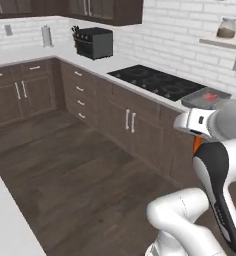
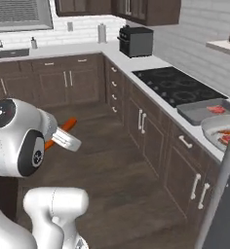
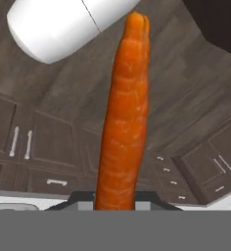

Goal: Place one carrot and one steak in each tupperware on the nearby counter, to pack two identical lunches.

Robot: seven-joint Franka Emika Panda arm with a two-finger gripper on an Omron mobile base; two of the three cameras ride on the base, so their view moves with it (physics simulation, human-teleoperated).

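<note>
Hand view | end effector (image 3: 118, 208) clamps carrot (image 3: 123, 127) | slim, orange, ridged, tapered

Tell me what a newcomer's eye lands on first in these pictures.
The carrot stands out: a long orange root held in the shut gripper, running up the middle of the hand view, high over the dark wood floor. Next, on the counter beside the black stovetop, the darker rectangular tupperware holds a red steak, and the lighter oval tupperware holds a steak and a carrot.
</note>
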